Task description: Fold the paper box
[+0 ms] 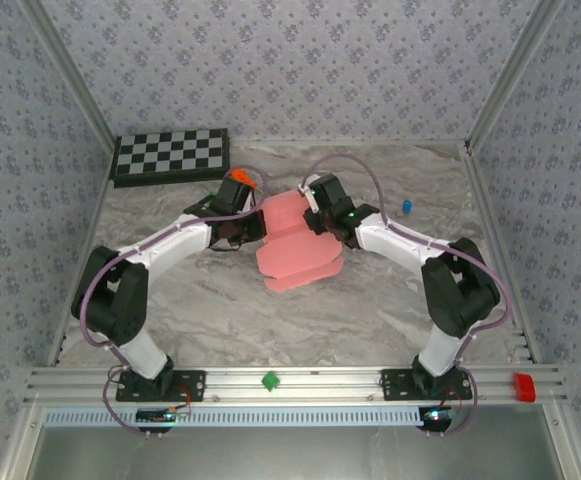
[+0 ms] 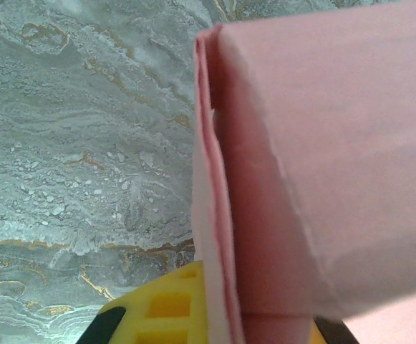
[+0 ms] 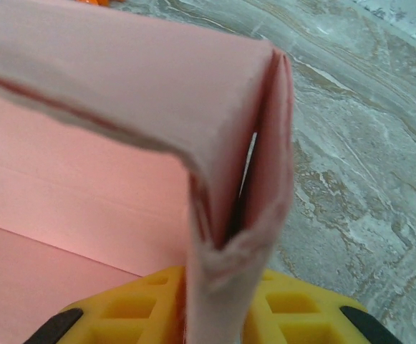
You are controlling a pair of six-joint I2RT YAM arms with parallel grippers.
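Note:
The pink paper box (image 1: 295, 245) is a partly folded sheet of thin card in the middle of the marble table, flaps spread toward the front. My left gripper (image 1: 253, 226) holds its left edge, my right gripper (image 1: 318, 216) is part open around its upper right edge. In the left wrist view the folded card edge (image 2: 218, 215) runs down between the yellow fingers (image 2: 161, 304), which are shut on it. Seen from the right wrist, a doubled, crumpled fold of the card (image 3: 236, 236) sits between the yellow fingers (image 3: 293, 308).
A black-and-white checkerboard (image 1: 170, 155) lies at the back left. A small orange brick (image 1: 238, 177) sits just behind the left gripper. A small blue piece (image 1: 406, 206) is at the right back. Metal frame rails edge the table.

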